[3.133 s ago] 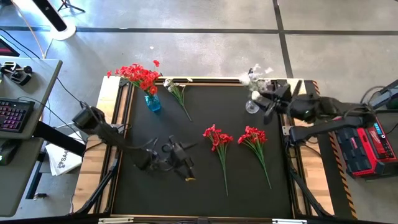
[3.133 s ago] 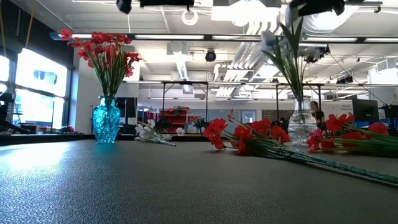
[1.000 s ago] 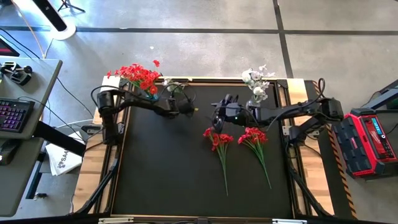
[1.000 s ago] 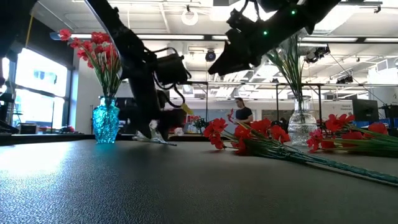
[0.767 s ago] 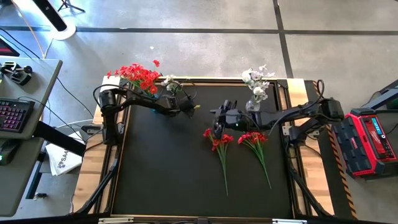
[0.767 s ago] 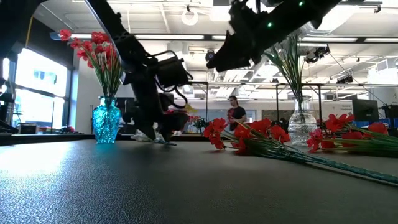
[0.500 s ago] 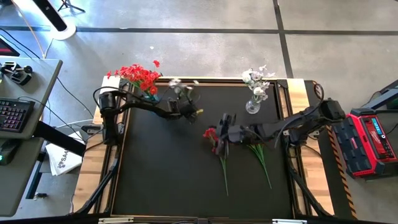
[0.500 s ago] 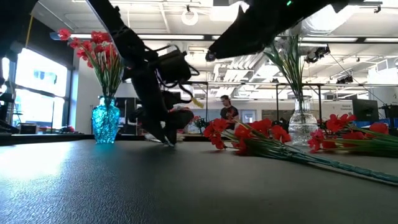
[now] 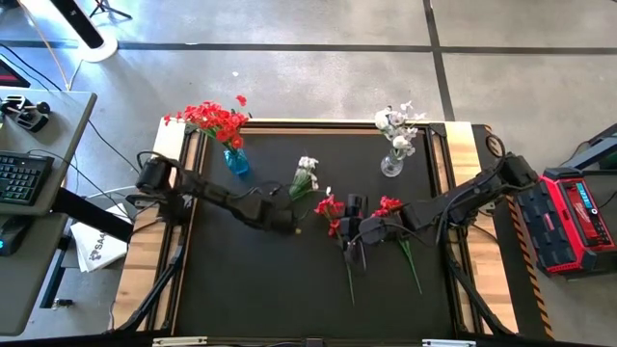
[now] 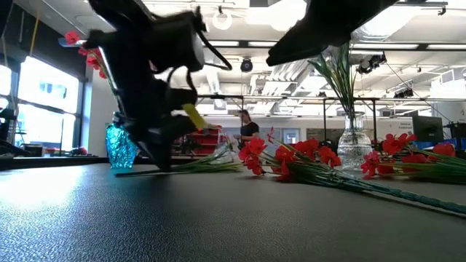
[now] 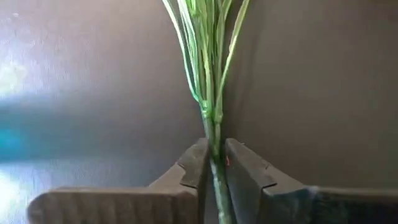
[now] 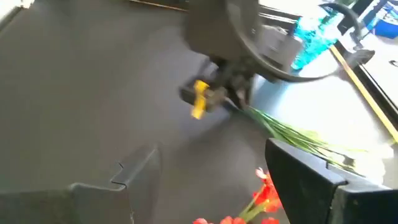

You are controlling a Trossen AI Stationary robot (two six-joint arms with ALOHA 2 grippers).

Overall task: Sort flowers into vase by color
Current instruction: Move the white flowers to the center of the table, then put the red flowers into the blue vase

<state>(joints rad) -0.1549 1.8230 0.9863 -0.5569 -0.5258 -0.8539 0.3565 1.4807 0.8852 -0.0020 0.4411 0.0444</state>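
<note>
My left gripper [image 9: 285, 221] is at mid-table, shut on a white sprig [image 9: 306, 174] with a thin green stem [image 11: 211, 74]. My right gripper [image 9: 353, 238] hangs open over the stem of the left of two red sprigs [image 9: 330, 207], which lie flat on the mat; the other red sprig [image 9: 390, 207] is just to its right. In the right wrist view red blossoms [image 12: 267, 194] show between the spread fingers. A blue vase [image 9: 236, 160] holds red flowers, and a clear vase [image 9: 390, 165] holds white ones. My left gripper pinches the white sprig's stem [image 11: 215, 163] between its two fingers, just below where the thin stalks join. The fingers come slanting down from the table's left. The sprig lies nearly level, low over the mat [image 10: 196, 166]; whether its end touches the mat I cannot tell.
Both vases stand near the table's far edge, blue toward the left, clear toward the right. The two grippers are close together at mid-table. A keyboard [image 9: 19, 178] sits on a desk beyond the left edge. A person [image 10: 247, 131] stands in the room behind.
My left gripper has swung from beside the blue vase at the far edge toward the near edge and the table's middle, carrying the white sprig with it. My right gripper has moved from near the clear vase toward the near edge and down, over the left red sprig's stem.
</note>
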